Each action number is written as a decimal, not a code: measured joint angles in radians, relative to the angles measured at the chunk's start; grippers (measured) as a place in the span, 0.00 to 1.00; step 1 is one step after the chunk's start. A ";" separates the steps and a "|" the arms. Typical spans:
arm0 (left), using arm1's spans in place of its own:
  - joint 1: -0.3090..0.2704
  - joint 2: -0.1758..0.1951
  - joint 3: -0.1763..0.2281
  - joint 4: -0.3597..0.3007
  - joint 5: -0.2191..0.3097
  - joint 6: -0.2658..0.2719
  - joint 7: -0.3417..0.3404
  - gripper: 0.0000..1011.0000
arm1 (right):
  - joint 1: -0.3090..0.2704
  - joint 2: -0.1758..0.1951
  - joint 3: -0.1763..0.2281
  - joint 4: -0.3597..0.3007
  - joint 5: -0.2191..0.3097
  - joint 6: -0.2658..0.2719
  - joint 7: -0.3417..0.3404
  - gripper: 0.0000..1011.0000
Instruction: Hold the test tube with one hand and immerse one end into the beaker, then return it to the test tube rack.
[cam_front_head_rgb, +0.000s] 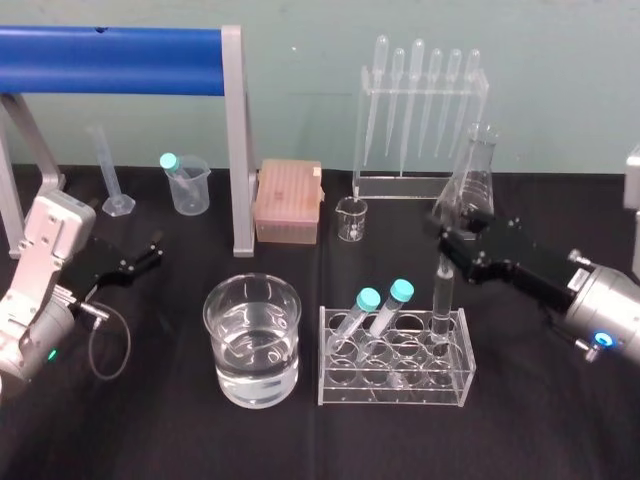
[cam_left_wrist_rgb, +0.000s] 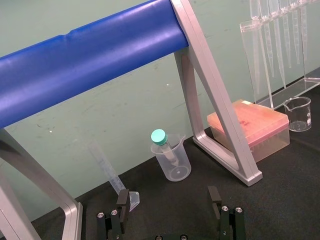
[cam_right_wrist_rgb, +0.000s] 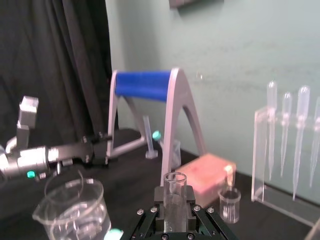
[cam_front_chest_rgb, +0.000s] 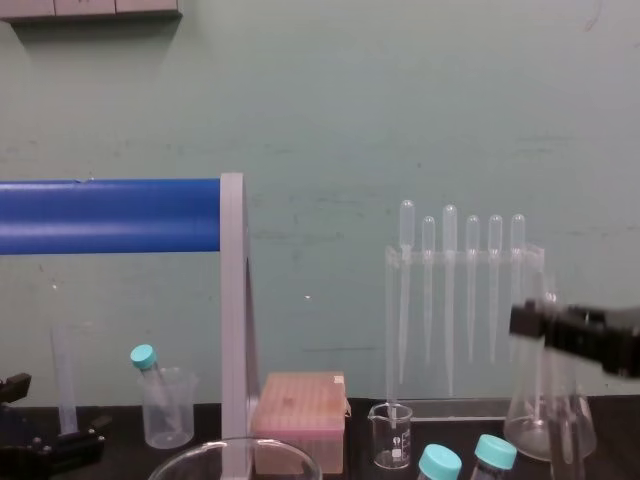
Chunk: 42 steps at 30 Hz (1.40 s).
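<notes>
Right claw (cam_front_head_rgb: 452, 243) is clamped around the upper part of the test tube (cam_front_head_rgb: 443, 295). The tube stands upright with its bottom end down in the right end of the rack (cam_front_head_rgb: 395, 388). The rack sits near the beaker (cam_front_head_rgb: 222, 345), at its 3 o'clock, both on the black desk (cam_front_head_rgb: 150, 430), and the beaker has water in it. Two teal-capped tubes (cam_front_head_rgb: 368, 300) lean in the rack's left half. Left claw (cam_left_wrist_rgb: 168, 198) sits off at the beaker's 10 o'clock, fingers spread wide, gripping nothing.
</notes>
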 joint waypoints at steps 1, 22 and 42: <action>0.000 0.000 0.000 0.000 0.000 0.000 0.000 0.99 | 0.000 0.000 0.007 -0.008 0.010 -0.005 0.001 0.22; 0.000 0.000 0.000 0.000 0.000 0.000 0.000 0.99 | 0.165 -0.073 -0.021 0.072 0.010 -0.141 0.087 0.22; 0.000 0.000 0.000 0.000 0.000 0.000 0.000 0.99 | 0.194 -0.100 -0.041 0.128 -0.017 -0.161 0.092 0.22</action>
